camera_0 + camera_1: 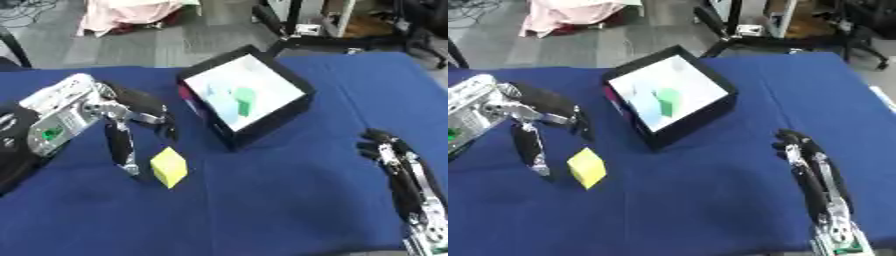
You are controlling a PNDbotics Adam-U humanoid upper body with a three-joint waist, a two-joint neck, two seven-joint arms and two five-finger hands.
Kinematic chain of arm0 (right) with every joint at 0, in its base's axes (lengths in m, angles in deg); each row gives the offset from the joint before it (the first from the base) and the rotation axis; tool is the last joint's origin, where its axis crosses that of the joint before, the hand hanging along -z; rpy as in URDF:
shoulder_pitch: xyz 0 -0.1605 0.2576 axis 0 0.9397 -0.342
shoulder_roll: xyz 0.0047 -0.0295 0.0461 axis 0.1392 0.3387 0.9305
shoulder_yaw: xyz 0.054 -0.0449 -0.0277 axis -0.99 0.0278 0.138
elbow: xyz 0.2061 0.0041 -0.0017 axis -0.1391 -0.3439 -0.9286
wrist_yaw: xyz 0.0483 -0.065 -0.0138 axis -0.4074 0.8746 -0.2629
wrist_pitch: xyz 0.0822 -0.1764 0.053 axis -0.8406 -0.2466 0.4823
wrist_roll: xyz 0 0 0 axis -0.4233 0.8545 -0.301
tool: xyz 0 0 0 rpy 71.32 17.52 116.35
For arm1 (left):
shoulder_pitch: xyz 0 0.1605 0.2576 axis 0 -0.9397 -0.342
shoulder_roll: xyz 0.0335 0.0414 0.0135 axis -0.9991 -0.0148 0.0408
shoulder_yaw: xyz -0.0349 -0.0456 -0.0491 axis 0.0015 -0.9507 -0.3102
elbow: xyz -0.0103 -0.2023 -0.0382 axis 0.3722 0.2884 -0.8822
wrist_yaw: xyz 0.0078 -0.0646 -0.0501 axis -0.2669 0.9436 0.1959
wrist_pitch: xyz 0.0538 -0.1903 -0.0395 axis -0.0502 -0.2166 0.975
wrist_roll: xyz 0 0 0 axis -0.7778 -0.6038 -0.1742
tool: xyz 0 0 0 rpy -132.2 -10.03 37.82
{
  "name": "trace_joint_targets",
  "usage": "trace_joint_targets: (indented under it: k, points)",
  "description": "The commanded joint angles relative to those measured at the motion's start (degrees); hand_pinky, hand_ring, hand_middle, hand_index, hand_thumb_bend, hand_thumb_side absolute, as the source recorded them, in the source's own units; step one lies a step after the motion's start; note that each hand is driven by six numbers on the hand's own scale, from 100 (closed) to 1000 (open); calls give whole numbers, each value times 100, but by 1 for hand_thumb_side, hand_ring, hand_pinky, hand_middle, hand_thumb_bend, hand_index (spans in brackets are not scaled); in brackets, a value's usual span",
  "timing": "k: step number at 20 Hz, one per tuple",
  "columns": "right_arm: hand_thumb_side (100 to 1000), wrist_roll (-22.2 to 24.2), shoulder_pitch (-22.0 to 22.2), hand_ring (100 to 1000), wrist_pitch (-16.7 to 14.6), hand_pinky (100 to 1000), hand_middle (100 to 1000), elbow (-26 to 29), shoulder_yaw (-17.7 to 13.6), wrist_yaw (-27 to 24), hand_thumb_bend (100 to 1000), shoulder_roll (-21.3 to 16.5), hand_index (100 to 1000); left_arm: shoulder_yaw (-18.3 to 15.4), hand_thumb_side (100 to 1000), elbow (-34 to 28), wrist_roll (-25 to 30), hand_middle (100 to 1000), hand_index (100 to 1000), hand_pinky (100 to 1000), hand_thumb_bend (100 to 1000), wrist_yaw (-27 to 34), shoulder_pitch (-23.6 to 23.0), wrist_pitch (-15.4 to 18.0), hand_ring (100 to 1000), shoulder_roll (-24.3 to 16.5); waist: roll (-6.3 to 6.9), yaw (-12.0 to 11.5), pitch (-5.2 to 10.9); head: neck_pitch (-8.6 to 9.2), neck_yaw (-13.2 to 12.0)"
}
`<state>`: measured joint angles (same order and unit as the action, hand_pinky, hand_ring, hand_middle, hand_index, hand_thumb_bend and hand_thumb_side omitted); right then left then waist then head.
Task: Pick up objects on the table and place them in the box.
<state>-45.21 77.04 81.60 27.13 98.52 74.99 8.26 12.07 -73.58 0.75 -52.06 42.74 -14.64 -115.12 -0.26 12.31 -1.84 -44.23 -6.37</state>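
Note:
A yellow block (169,167) lies on the blue table, left of centre. My left hand (122,120) hangs over it from the left, open, with one long finger reaching down just left of the block and the others spread above it. Whether that finger touches the block I cannot tell. The black box (248,94) with a white inside stands tilted behind the block, at centre. In it sit a green block (245,98) and a pale blue block (224,105). My right hand (398,160) hovers open near the lower right corner, fingers up.
The blue cloth table (297,200) fills the lower part of the view. Beyond its far edge are a grey floor, a pink cloth heap (131,12) and black stand legs (289,35).

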Motion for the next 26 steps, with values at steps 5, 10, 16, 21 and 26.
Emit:
trace_joint_targets:
  k: [5,10,16,21,26]
  points:
    - [746,0,-46,762,-3,805,748,65,-23,19,100,-101,791,-21,272,156,55,730,858,797,585,-347,39,161,714,62,36,8,108,11,32]
    - [746,-2,-49,762,-3,805,748,67,-28,18,100,-97,791,-58,285,234,-283,734,864,791,571,-766,25,233,713,177,26,10,102,11,40]
    - [747,-5,-56,762,-1,805,748,70,-29,18,100,-89,791,4,287,424,-751,732,865,792,567,-1320,-65,388,710,349,19,21,91,11,40]
    - [747,-6,-59,762,1,806,748,70,-31,19,100,-83,791,12,275,617,-954,705,848,778,553,-1554,-115,495,684,442,13,26,90,11,45]
    - [747,-5,-58,762,4,805,748,69,-31,21,100,-79,791,-61,266,802,-1194,545,714,712,497,-1613,-133,532,542,528,5,24,91,11,48]
